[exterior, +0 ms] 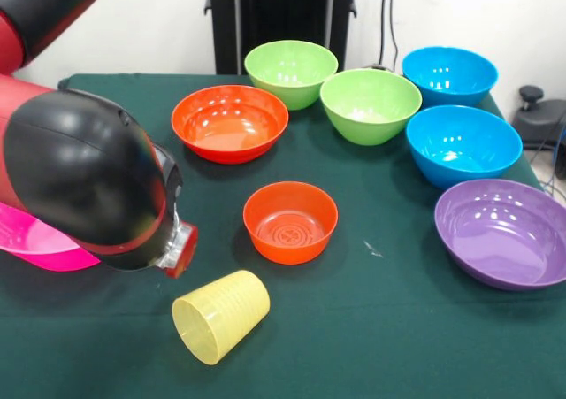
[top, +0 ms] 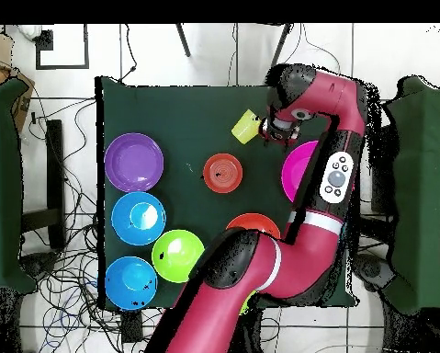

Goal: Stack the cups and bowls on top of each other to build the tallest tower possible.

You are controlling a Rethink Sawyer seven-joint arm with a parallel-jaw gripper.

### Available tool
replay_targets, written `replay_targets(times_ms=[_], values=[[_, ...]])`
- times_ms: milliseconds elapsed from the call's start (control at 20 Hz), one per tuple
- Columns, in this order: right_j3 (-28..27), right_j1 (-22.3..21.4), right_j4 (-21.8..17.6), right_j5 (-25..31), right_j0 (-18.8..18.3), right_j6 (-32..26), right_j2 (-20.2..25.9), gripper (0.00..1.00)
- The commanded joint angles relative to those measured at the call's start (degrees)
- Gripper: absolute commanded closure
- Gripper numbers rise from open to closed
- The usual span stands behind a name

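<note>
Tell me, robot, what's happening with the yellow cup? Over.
Gripper right beside the cup, grip unclear. Yellow cup lying on its side, nothing stacked yet. Small orange bowl close by, pink bowl under the arm.

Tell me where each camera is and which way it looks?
Front view: sits across the table, raised, looking over the bowls; the arm bulges in at the left, beside the tipped cup.
Overhead view: hangs above, looking straight down; the whole arm reaches over the table.
Both show the cup, small orange bowl and purple bowl.
</note>
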Motion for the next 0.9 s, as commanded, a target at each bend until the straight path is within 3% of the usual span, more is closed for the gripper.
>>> replay_targets(times_ms=[50, 450, 900], values=[[0.8, -0.6, -10.5, 2.9, 0.2, -13.6, 13.6, 0.0], [1.2, -5.1, -21.8, 13.1, -1.0, -15.5, 21.4, 0.0], [1.9, -7.7, -33.9, 15.1, -3.2, -17.5, 30.7, 0.0]])
